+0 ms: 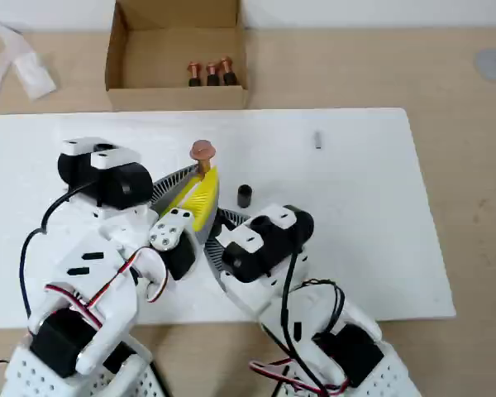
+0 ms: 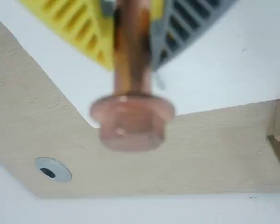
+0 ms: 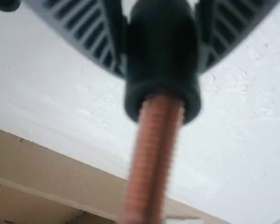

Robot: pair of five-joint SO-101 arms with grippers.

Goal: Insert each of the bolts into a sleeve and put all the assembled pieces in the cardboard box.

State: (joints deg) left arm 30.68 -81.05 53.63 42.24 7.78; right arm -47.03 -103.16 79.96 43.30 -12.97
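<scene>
Three assembled pieces [image 1: 212, 73] are lying side by side in the cardboard box [image 1: 114, 58], their copper heads pointing to its far wall. The box is sitting on the counter [image 1: 471, 165] just past the far edge of the white mat [image 1: 355, 215]. I am holding my left gripper [image 2: 133, 32] over the mat near that edge, its yellow and grey fingers [image 2: 79, 23] clamping the shaft of a copper bolt [image 2: 130, 119]. The bolt's flat head is sticking out beyond the fingertips, towards the box. My right gripper [image 3: 161, 56] is squeezing a black sleeve [image 3: 161, 88] between its two grey fingers, and a threaded copper shaft [image 3: 151, 154] is poking out of the sleeve's end (whether it belongs to the bolt in my left gripper, I cannot tell). Seen from above, both my arms are crowding together at the near side of the mat. A second sleeve [image 1: 245, 196] is standing on the mat, just beside the yellow finger and apart from it. Farther off, a small grey item [image 1: 318, 139] is lying on the mat alone.
</scene>
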